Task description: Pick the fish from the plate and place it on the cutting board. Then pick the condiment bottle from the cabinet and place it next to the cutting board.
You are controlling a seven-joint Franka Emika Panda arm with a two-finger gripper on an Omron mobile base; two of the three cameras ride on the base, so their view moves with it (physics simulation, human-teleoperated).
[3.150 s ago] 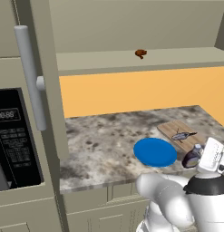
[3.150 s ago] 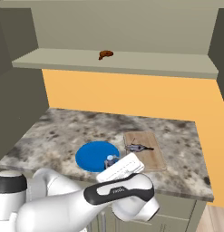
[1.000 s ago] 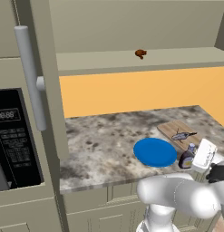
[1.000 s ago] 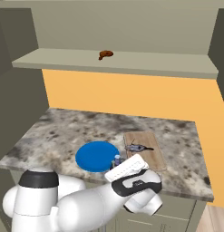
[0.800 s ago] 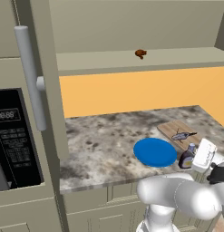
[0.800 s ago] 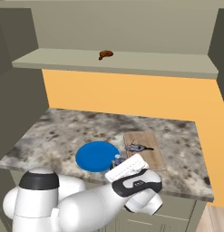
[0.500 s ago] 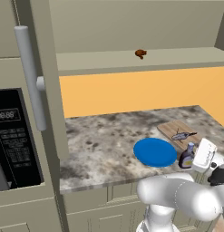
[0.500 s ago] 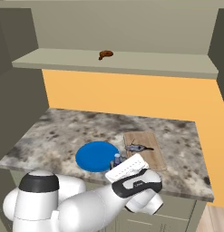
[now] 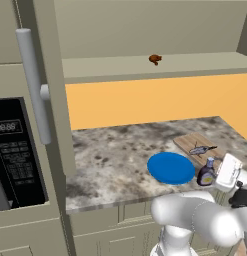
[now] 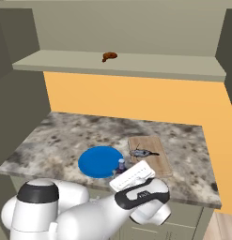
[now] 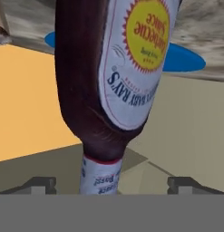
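My pincer (image 11: 111, 183) stands with its two dark tips wide apart, one on each side of the condiment bottle's (image 11: 113, 72) neck; neither tip touches it, so I grip nothing. From my hand camera the bottle looms upside down: glossy dark brown glass, swelling from a narrow neck with a white and red label, a smooth white label with a yellow sunburst across its belly.

From the left base view the condiment bottle (image 9: 206, 173) stands upright on the counter (image 9: 115, 155), near the front edge, just to the right of the plate (image 9: 171, 167) and at the near end of the cutting board (image 9: 195, 144); I cannot tell whether it touches the board. My white hand sits just right of it.

The plate is a flat round disc of bright, even blue; the cutting board is a thin light brown rectangle with visible grain, lying just right of the plate. The fish (image 9: 201, 149) lies on the board, small, slender and silver-grey, its thin tail pointing right. The counter is mottled grey and brown stone.

From the right base view the fish (image 10: 143, 153) lies across the cutting board (image 10: 157, 159), and the condiment bottle's (image 10: 121, 164) cap shows between the plate (image 10: 98, 161) and my hand.

Up on the recessed shelf of the beige-grey cabinet (image 9: 145, 70) sits a small brown lump (image 9: 155, 59); below it runs the flat orange wall panel (image 9: 160, 102).
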